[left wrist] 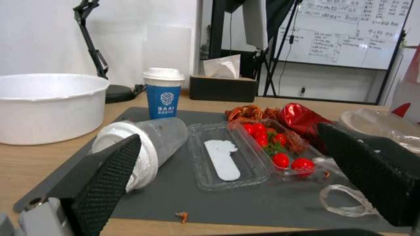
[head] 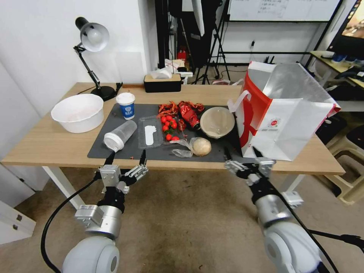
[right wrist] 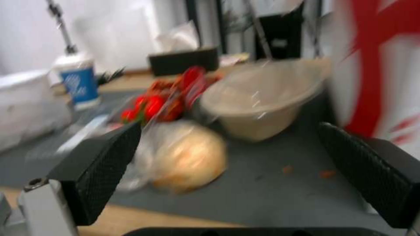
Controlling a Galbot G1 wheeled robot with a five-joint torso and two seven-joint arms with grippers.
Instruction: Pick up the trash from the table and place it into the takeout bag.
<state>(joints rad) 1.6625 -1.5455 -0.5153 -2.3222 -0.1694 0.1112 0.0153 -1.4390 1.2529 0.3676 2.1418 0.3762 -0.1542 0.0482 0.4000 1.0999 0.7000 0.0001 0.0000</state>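
Bun sits on the mat ahead of the right pincer fingers, untouched.

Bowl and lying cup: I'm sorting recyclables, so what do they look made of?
The bowl looks like matte beige moulded pulp or paper, opaque and dull, though it could be plastic. The cup looks like thin clear plastic, see-through, with an opaque white lid.

A white wall stood behind on the left, with a whiteboard on the far wall and black tripod stands before it. The floor was beige carpet. A second desk stood at the right, with plastic stools nearer.
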